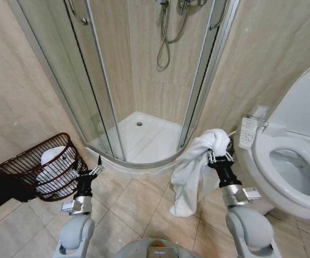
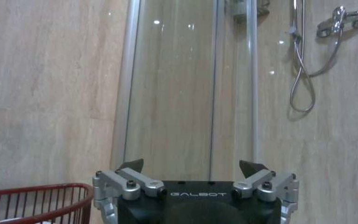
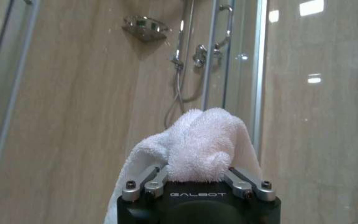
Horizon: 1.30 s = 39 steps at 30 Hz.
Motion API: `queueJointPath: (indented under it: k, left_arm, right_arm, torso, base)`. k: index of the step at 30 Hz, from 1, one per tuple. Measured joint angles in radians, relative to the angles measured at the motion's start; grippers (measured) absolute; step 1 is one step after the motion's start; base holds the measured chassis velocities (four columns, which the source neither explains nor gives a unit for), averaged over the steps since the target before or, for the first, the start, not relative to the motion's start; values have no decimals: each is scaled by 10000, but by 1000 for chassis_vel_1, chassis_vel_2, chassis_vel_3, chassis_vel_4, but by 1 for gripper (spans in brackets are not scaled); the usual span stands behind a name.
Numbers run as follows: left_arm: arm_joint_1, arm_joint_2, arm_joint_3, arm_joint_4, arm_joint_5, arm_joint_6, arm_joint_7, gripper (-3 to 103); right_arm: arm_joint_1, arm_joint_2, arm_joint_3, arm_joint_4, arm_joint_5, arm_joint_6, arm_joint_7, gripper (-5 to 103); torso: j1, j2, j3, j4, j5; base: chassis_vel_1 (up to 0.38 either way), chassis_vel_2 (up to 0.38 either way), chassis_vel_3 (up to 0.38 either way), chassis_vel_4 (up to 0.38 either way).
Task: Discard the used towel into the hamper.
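Observation:
A white towel [image 1: 189, 172] hangs from my right gripper [image 1: 219, 153], which is shut on its bunched top between the shower and the toilet; the cloth drapes down toward the floor. The right wrist view shows the towel [image 3: 197, 149] puffing out from between the closed jaws of the right gripper [image 3: 195, 179]. The hamper [image 1: 23, 165], a dark reddish-brown wire basket with something white inside, stands against the left wall. My left gripper [image 1: 90, 173] is open, raised just right of the hamper. In the left wrist view the left gripper [image 2: 195, 167] holds nothing, and the hamper [image 2: 36, 203] rim shows beside it.
A curved glass shower enclosure [image 1: 138, 80] with a white tray [image 1: 144, 140] fills the corner ahead. A white toilet [image 1: 289, 172] with a raised lid and a side control panel [image 1: 247, 131] stands at the right. Tiled floor [image 1: 138, 209] lies between hamper and toilet.

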Motion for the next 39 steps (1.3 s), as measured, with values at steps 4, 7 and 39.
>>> queueJointPath:
  k: [4,7,39]
  left_arm:
    - [110,63,-60,-2,-32,2,-16,100]
    - [138,111,-75,13,-49,0,-59,100]
    - [233,-28,-32,193,182,-313,223,100]
  right_arm:
    - [-10,118,-335,136,-319,-104,98,20]
    - [-9,196,-425,152,-426,-119,110,20]
    - [44,366,-378,-647,-1359,1093,226,20]
  torso:
    - [0,0,0,3,0]
    - [0,0,0,2,1]
    - [0,0,1,2,1]
  base:
    - [0,0,0,0]
    - [38,40,24,36]
    - [102,107,96,104]
